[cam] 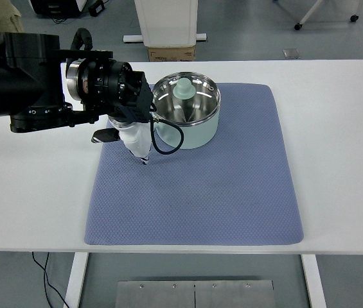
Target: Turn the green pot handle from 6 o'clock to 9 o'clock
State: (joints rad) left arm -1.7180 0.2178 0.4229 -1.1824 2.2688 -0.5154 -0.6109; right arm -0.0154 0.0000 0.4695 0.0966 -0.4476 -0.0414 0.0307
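Left hand [133, 138], reaching in over the blue mat [194, 192], hangs with pale fingers [144, 151] pointing down at the pot's near-left flank; whether they grip anything I cannot tell, since the black wrist hides the handle. Immediately to the hand's right, touching or nearly so, sits the green pot [187, 109], a pale mint enamelled cylinder with a glass lid [185, 99], steel rim and rounded knob. It looks rigid, moderately light, and smooth-sided, so fingers could slip; the handle is probably the best hold. The dimpled mat should give friction, resisting rotation slightly. The loose lid may rattle.
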